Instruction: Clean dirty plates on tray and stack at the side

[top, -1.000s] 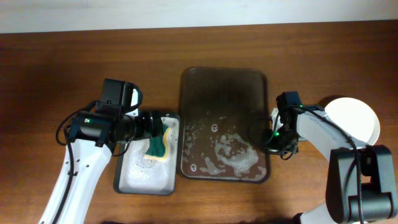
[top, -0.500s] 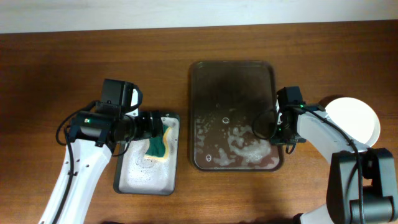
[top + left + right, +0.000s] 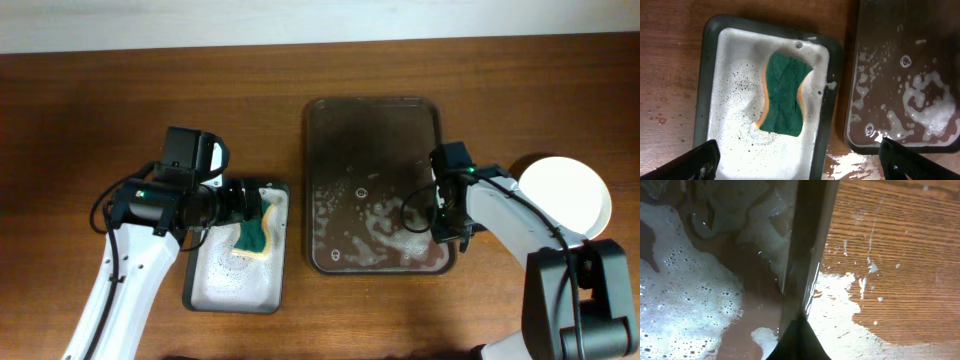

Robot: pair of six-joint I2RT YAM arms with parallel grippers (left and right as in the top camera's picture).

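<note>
The dark brown tray (image 3: pixel 370 135) lies at the table's middle with soapy foam and water in its near half; no plate lies on it. White plates (image 3: pixel 565 195) sit on the table at the far right, seen from above as one disc, clean on top. My right gripper (image 3: pixel 441 222) is shut on the tray's right rim (image 3: pixel 810 240), near its front corner; the fingertips (image 3: pixel 798 339) meet on the rim. My left gripper (image 3: pixel 245 205) is open and empty over the grey tray, jaws (image 3: pixel 800 162) wide apart.
A small light grey tray (image 3: pixel 232 300) with foam stands left of the brown tray, holding a green and yellow sponge (image 3: pixel 252 235), also in the left wrist view (image 3: pixel 785 95). Water puddles lie on the wood by the brown tray's right rim (image 3: pixel 840 310) and front left corner (image 3: pixel 850 162).
The brown tray swung from a tilt to square and shifted right, held by my right gripper. The right arm has since slid a little left and nearer. The left arm has not moved.
</note>
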